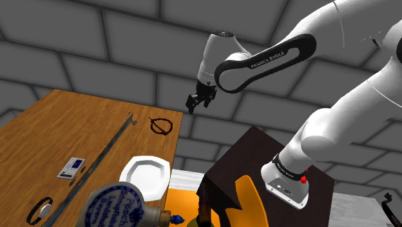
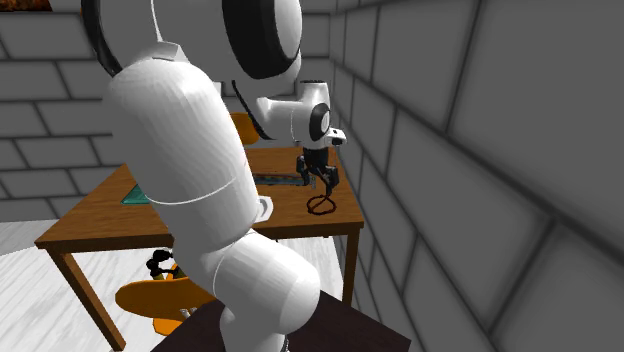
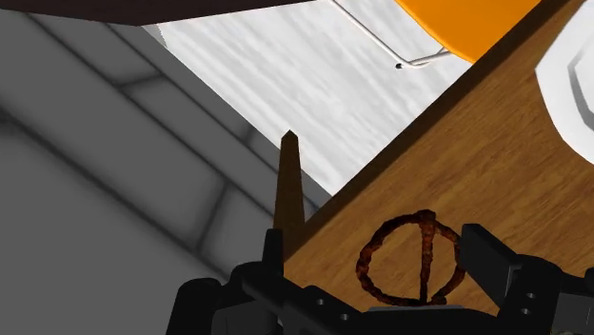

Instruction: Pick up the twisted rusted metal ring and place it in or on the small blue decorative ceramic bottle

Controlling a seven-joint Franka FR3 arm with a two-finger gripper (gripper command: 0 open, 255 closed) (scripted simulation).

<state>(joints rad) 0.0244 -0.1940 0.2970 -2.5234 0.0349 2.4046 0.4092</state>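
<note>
We start with the wooden table (image 1: pixel 51 129), which runs along a grey block wall. The white arm (image 1: pixel 270 58) reaches over it from the dark stand (image 1: pixel 241 161) at the shoulder view's lower right, and an orange chair (image 1: pixel 252 201) sits just in front of that stand.

On the table, at the shoulder view's bottom edge, lies the bottle (image 1: pixel 119 206) — grey-blue with blue lettering, rounded at the shoulder. A white plate (image 1: pixel 145 175) lies just beside it, and a long thin metal strip (image 1: pixel 103 155) stretches along the tabletop.

The ring (image 1: pixel 160 126) lies flat near the table's corner by the wall. It is rusty brown, with a twisted bar across its middle. It is well apart from the bottle, with the plate roughly between the two.

The black gripper (image 1: pixel 200 100) hangs above that corner. In the wrist view we see its fingers (image 3: pixel 481 252) spread, with the ring (image 3: pixel 409 262) on the wood below and between them — untouched.
</note>
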